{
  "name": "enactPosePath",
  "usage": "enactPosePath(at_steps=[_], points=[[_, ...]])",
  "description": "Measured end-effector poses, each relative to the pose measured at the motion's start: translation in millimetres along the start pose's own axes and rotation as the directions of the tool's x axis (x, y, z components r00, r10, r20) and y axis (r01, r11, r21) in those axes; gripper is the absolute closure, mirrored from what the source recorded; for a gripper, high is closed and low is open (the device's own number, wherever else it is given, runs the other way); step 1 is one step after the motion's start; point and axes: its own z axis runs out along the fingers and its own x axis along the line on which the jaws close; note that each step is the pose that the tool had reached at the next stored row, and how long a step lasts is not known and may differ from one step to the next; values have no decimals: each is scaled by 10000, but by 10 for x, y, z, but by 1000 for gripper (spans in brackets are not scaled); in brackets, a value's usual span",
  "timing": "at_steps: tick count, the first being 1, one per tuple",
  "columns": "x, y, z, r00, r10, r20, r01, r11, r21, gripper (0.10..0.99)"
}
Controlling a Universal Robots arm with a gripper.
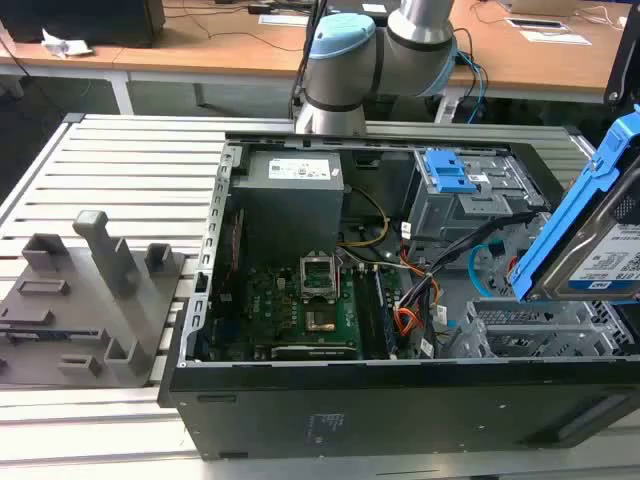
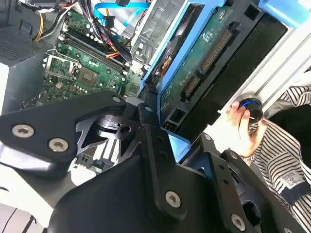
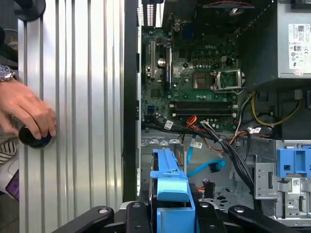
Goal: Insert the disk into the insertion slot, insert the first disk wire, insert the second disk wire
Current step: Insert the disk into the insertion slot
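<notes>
**Exterior view:** A hard disk (image 1: pixel 600 250) in its bright blue carrier hangs tilted above the open computer case (image 1: pixel 400 410), at the exterior view's right. It sits above the perforated insertion slot (image 1: pixel 540 325) and has not been seated in it. The picture's edge cuts off the disk's far side. The robot arm (image 1: pixel 345 60) rises behind the case. The light-blue second disk wire (image 1: pixel 478 262) curls in a loop between the blue-tabbed drive cage (image 1: pixel 455 185) and the slot, but its plug end is too small to make out. A grey fixture block (image 1: pixel 90 300) sits on the slatted aluminium table (image 1: pixel 130 160) at the exterior view's left.

**Second wrist view:** The gripper (image 2: pixel 175 141) is clamped on the disk (image 2: pixel 204 63), whose circuit-board underside faces the camera. The black gripper body hides the carrier's near end. Beyond the disk lie the motherboard (image 2: pixel 82 73) and a stretch of the second disk wire (image 2: pixel 121 7). A person's hand (image 2: pixel 238 124), in a striped sleeve (image 2: pixel 286 160), is closed around a black-and-blue knob (image 2: pixel 251 109).

**First wrist view:** The carrier's blue end (image 3: pixel 170 187) stands between the black fingers (image 3: pixel 138 213) of the gripper (image 3: pixel 175 213), and the rest of the disk is hidden behind it. The second disk wire (image 3: pixel 206 167) and a tangle of orange-red and black wires (image 3: pixel 216 143) lie on the case floor below the motherboard (image 3: pixel 194 82). Where the tangled wires end is hard to follow. The person's hand (image 3: pixel 26 109), wearing a wristwatch (image 3: pixel 6 73), covers most of the knob (image 3: pixel 31 138) on the table (image 3: pixel 82 97).
</notes>
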Motion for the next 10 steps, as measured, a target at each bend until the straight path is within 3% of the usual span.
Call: enactPosePath(at_steps=[10], points=[[-1, -7, 172, 10000, 0, 0, 0, 10000, 0, 722]])
